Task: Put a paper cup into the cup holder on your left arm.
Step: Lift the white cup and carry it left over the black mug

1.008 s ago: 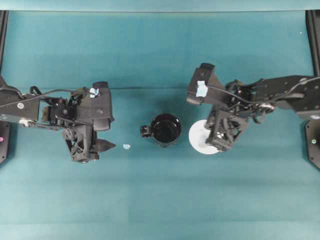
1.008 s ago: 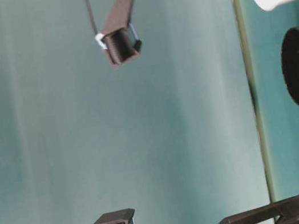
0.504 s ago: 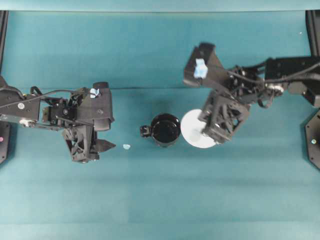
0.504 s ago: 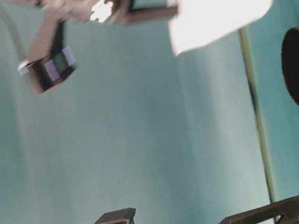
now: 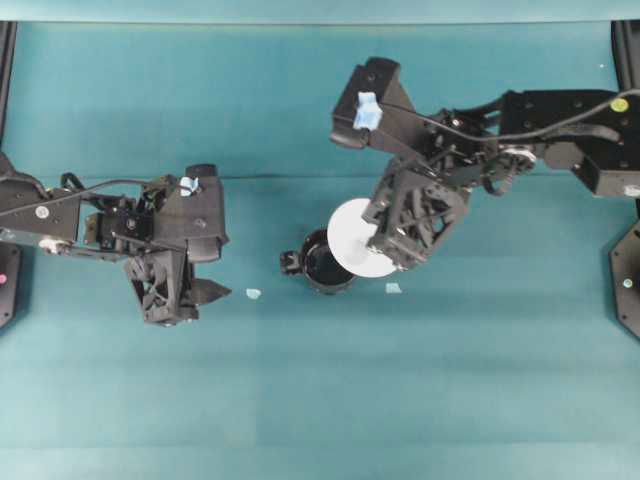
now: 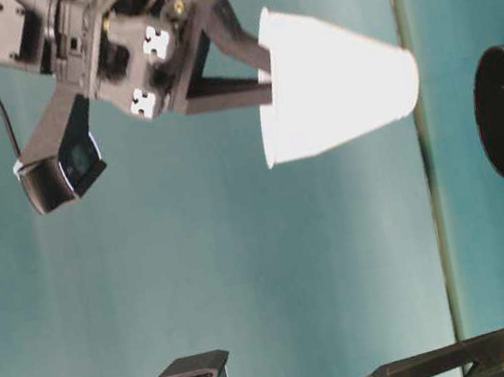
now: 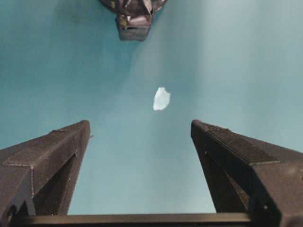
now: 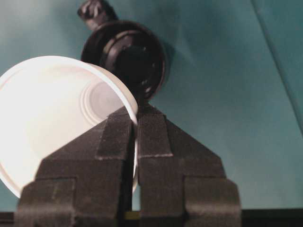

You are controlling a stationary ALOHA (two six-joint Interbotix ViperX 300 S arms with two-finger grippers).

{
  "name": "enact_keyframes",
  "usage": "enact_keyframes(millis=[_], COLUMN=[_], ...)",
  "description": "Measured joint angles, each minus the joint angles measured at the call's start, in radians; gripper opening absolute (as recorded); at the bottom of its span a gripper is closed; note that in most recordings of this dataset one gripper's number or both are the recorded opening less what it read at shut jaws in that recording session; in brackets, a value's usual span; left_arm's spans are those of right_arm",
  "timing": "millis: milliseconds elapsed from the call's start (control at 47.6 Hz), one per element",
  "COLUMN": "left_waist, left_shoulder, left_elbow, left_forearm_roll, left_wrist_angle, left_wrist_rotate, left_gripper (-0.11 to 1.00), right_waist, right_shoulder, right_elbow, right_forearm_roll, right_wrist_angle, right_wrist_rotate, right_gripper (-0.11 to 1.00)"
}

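R jaws [image 8: 135,142] clamped tight on the rim wall of the paper cup [image 6: 336,86], one finger inside, one outside. Cup is up off the counter [image 5: 450,380], carried in the air, mouth toward my wrist cam, small bottom pointing away and down. Long axis tilted, not plumb. In the overhead view the cup's white disc overlaps the right edge of the cup holder [image 5: 327,262]; the side view shows the cup's bottom clear above the holder's open mouth, not in yet.

Key relation: the holder sits just beyond and left of the cup's bottom, mouth up, lug [image 5: 291,264] on its left side. Cup axis needs to swing upright and line up w/ holder's center before lowering, I'd judge; otherwise bottom edge may catch the rim.

L jaws [image 7: 142,156] spread wide, nothing between, parked well left of the holder over bare counter, tape scrap [image 7: 161,98] just ahead. R arm is clearly the nearer one.
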Motion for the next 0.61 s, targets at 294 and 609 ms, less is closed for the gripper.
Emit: enact_keyframes(millis=[294, 609], left_waist=[0.0, 0.0], left_shoulder=[0.002, 0.003], left_elbow=[0.0, -0.002], left_forearm_roll=[0.0, 0.0], left_wrist_angle=[0.0, -0.011], left_wrist_rotate=[0.0, 0.0], left_gripper=[0.93, 0.93], right_waist=[-0.002, -0.002], right_shoulder=[0.049, 0.118], right_elbow=[-0.014, -0.017], right_forearm_roll=[0.0, -0.003], right_wrist_angle=[-0.054, -0.094], right_wrist_rotate=[0.0, 0.0], right_gripper=[-0.05, -0.05])
